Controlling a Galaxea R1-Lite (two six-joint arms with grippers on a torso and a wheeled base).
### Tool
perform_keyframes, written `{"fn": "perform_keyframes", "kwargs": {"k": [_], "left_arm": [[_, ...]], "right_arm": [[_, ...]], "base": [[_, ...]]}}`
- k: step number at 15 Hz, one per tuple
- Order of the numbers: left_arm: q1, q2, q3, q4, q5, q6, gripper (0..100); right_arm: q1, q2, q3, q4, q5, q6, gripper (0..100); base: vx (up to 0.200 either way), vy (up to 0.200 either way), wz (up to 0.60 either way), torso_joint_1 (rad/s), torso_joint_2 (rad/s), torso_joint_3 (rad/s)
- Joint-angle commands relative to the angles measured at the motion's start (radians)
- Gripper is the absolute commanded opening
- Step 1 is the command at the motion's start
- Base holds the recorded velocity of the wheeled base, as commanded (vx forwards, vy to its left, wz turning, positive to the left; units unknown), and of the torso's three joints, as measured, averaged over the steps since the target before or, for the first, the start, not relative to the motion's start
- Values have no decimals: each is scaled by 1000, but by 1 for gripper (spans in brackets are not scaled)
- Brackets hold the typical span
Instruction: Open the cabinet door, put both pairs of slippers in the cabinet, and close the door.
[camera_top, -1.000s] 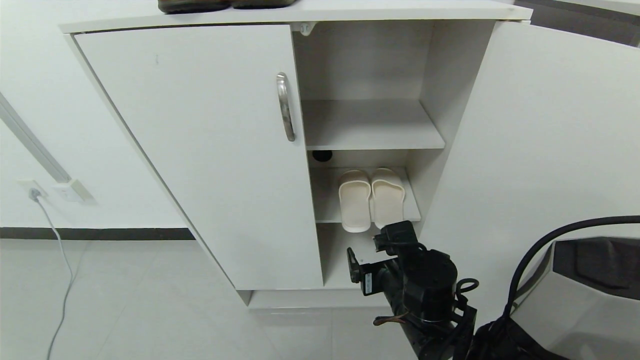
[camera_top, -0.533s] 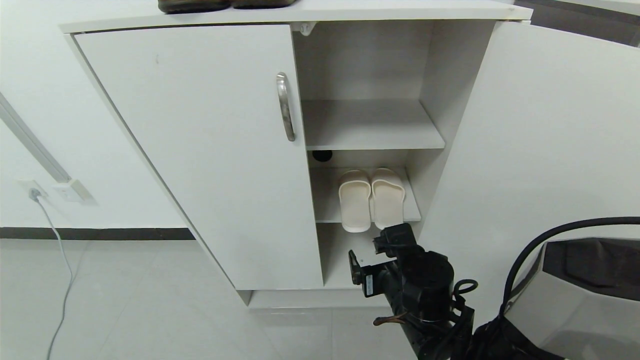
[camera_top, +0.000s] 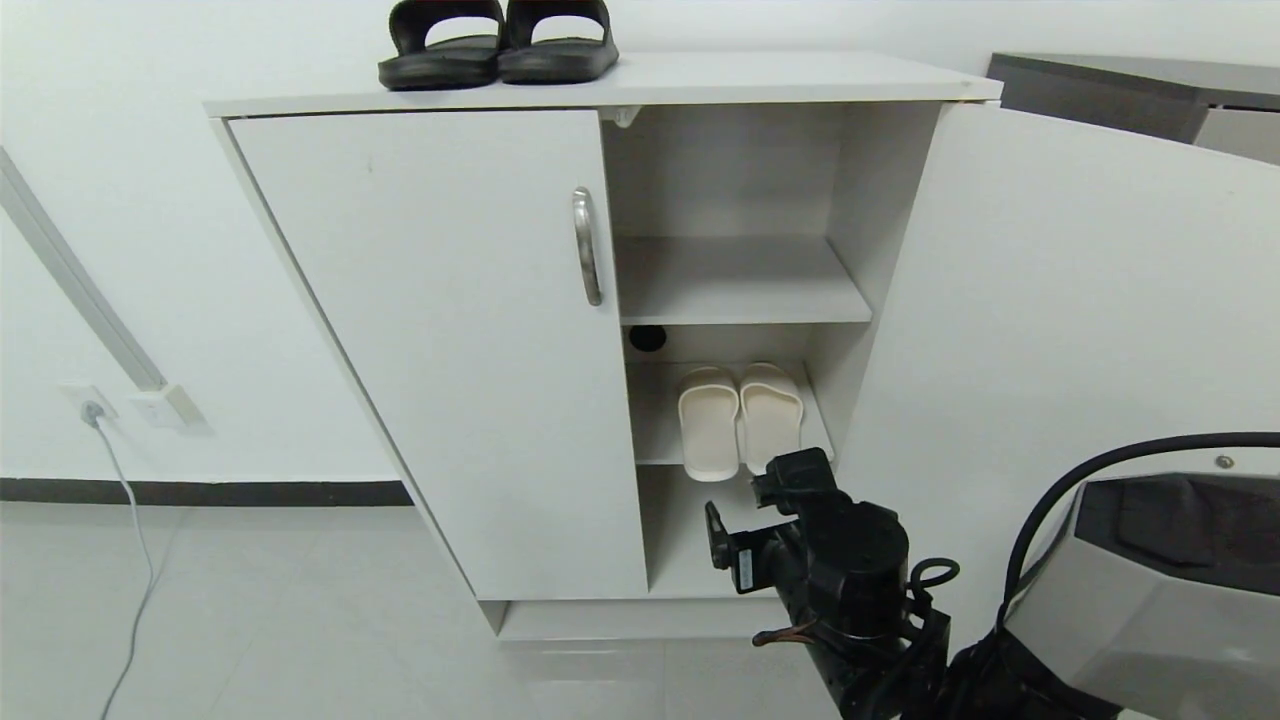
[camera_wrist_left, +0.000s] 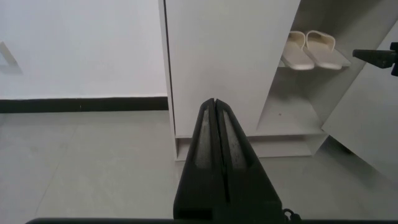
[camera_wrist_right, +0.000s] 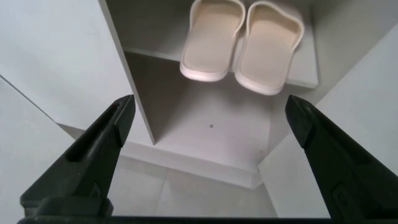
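A cream pair of slippers (camera_top: 740, 420) (camera_wrist_right: 242, 40) (camera_wrist_left: 314, 50) lies side by side on the cabinet's middle shelf. A black pair of slippers (camera_top: 500, 45) rests on the cabinet top (camera_top: 780, 75). The right door (camera_top: 1050, 300) stands wide open; the left door (camera_top: 450, 330) with its metal handle (camera_top: 587, 245) is closed. My right gripper (camera_top: 755, 500) (camera_wrist_right: 208, 118) hangs open and empty just in front of and below the cream pair, level with the bottom compartment. My left gripper (camera_wrist_left: 214, 102) is shut and empty, low over the floor, facing the closed left door.
The upper shelf (camera_top: 740, 280) and bottom compartment (camera_wrist_right: 211, 137) hold nothing. A wall socket with a cable (camera_top: 95, 410) is at the left. A grey unit (camera_top: 1100, 85) stands behind the open door. Bare tiled floor (camera_top: 250, 620) lies before the cabinet.
The head camera has shifted, so the cabinet sits lower and smaller and the black pair on top shows in full. The right gripper is slightly farther from the cream pair.
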Motion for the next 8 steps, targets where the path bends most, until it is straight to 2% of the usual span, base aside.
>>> {"fn": "perform_keyframes", "kwargs": {"k": [1,4,7,8], "left_arm": [[0,1,0,0,0,0,0],[0,1,0,0,1,-1,0],[2,1,0,0,1,-1,0],[0,1,0,0,1,-1,0]], "right_arm": [[-3,1,13,-3,-1,-10,100],[-15,4,13,-16,-1,-24,100],[-28,31,13,-57,2,-60,100],[-32,50,13,-98,4,-83,100]], "base": [[0,0,0,-2,7,207],[0,0,0,4,2,121],[0,0,0,0,0,0],[0,200,0,2,2,2]]}}
